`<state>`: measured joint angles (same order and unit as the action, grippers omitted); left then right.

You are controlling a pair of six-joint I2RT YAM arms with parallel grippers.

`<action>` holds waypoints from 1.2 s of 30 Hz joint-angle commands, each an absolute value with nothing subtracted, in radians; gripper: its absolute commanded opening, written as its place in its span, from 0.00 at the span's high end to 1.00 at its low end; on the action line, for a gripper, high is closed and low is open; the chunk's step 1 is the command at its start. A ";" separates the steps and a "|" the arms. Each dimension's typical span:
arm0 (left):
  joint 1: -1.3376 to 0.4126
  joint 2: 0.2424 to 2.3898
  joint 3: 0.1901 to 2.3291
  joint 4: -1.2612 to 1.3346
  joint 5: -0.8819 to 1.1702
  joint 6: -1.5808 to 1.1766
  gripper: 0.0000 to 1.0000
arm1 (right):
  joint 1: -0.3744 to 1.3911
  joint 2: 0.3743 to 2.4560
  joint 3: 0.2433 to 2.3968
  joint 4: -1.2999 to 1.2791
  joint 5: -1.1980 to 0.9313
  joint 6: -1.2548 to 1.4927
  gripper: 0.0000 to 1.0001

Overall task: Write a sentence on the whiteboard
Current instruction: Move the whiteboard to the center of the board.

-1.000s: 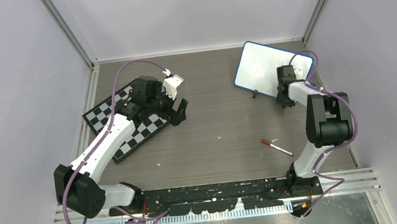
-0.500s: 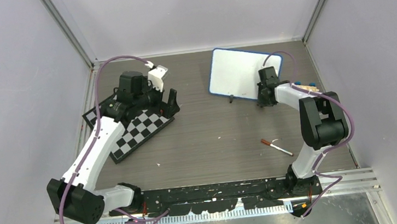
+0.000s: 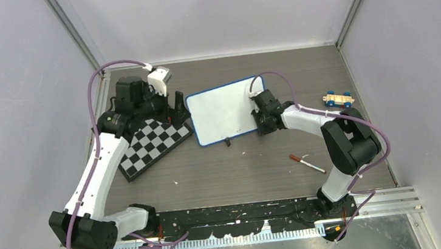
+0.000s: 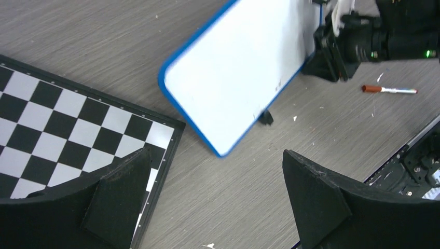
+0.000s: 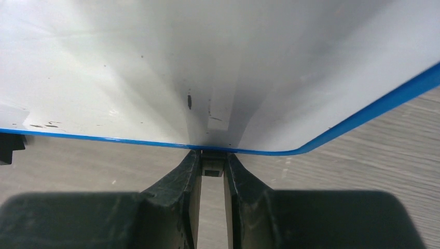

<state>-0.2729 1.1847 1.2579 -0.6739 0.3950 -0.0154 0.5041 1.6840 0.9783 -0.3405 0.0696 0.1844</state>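
Observation:
The whiteboard (image 3: pixel 222 113) with its blue frame lies at the table's middle, its left corner near the chessboard (image 3: pixel 150 148). Its face (image 4: pixel 238 67) is blank apart from small specks, and no sentence is in view. My right gripper (image 3: pixel 259 119) is at the board's right edge, shut on a black clip foot at the frame (image 5: pixel 211 158). Another clip foot (image 3: pixel 228 141) sticks out at the near edge. My left gripper (image 3: pixel 177 111) hangs open over the chessboard's right corner (image 4: pixel 214 155) with nothing in it. A marker (image 3: pixel 306 164) with a brownish-red cap lies on the table, near right.
The checkered chessboard (image 4: pixel 62 119) lies tilted at the left under my left arm. A small wooden toy car (image 3: pixel 338 99) with blue wheels stands at the back right. Walls close the table on three sides.
My right gripper has dragged the whiteboard from the back right corner leftward to the middle, turning it. The toy car is now uncovered. My left gripper has drawn back toward the far left.

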 commanded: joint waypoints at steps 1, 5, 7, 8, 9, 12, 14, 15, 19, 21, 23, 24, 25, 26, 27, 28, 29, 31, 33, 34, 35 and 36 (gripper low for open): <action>-0.231 1.155 1.339 -0.704 0.443 -0.058 0.00 | 0.580 1.633 0.967 -0.388 0.014 0.113 1.00; -0.219 1.158 1.356 -0.714 0.449 -0.066 0.00 | 0.623 1.642 0.987 -0.408 0.031 0.106 1.00; -0.216 1.160 1.354 -0.712 0.449 -0.065 0.00 | 0.636 1.645 0.990 -0.414 0.044 0.101 1.00; -0.215 1.160 1.353 -0.711 0.449 -0.063 0.00 | 0.643 1.643 0.994 -0.422 0.046 0.095 1.00; -0.215 1.162 1.351 -0.711 0.448 -0.062 0.00 | 0.648 1.643 0.996 -0.431 0.046 0.089 1.00; -0.213 1.170 1.352 -0.714 0.449 -0.061 0.00 | 0.656 1.637 1.007 -0.462 0.049 0.084 0.92; -0.212 1.184 1.364 -0.729 0.455 -0.052 0.00 | 0.656 1.619 1.006 -0.484 0.031 0.070 0.72; -0.212 1.195 1.374 -0.742 0.455 -0.042 0.00 | 0.655 1.608 1.007 -0.494 0.019 0.059 0.63; -0.212 1.272 1.436 -0.827 0.454 0.039 0.00 | 0.655 1.548 0.996 -0.520 -0.043 0.021 0.39; -0.212 1.330 1.477 -0.893 0.457 0.101 0.00 | 0.649 1.507 0.982 -0.518 -0.073 0.006 0.34; -0.212 1.398 1.517 -0.934 0.462 0.157 0.00 | 0.636 1.467 0.975 -0.517 -0.105 -0.015 0.30; -0.212 1.428 1.537 -0.951 0.473 0.184 0.00 | 0.625 1.450 0.974 -0.517 -0.120 -0.018 0.29; -0.213 1.457 1.558 -0.970 0.479 0.211 0.00 | 0.608 1.433 0.974 -0.518 -0.143 -0.020 0.28; -0.212 1.492 1.582 -0.988 0.480 0.235 0.00 | 0.587 1.420 0.974 -0.519 -0.174 -0.027 0.28; -0.212 1.524 1.616 -1.008 0.487 0.249 0.00 | 0.556 1.407 0.974 -0.519 -0.210 -0.035 0.28; -0.212 1.559 1.644 -1.031 0.503 0.263 0.02 | 0.536 1.406 0.975 -0.519 -0.228 -0.043 0.28; -0.212 1.591 1.670 -1.054 0.523 0.273 0.04 | 0.521 1.411 0.980 -0.520 -0.241 -0.050 0.28; -0.212 1.641 1.709 -1.085 0.567 0.272 0.09 | 0.509 1.436 0.989 -0.524 -0.258 -0.055 0.28; -0.213 1.670 1.724 -1.082 0.597 0.258 0.13 | 0.509 1.470 0.998 -0.524 -0.273 -0.029 0.29; -0.213 1.679 1.727 -1.076 0.605 0.252 0.14 | 0.509 1.486 0.997 -0.517 -0.284 -0.011 0.30; -0.213 1.682 1.726 -1.069 0.607 0.246 0.15 | 0.510 1.501 0.990 -0.501 -0.291 -0.003 0.32; -0.213 1.682 1.721 -1.059 0.607 0.240 0.15 | 0.512 1.514 0.979 -0.473 -0.295 0.017 0.33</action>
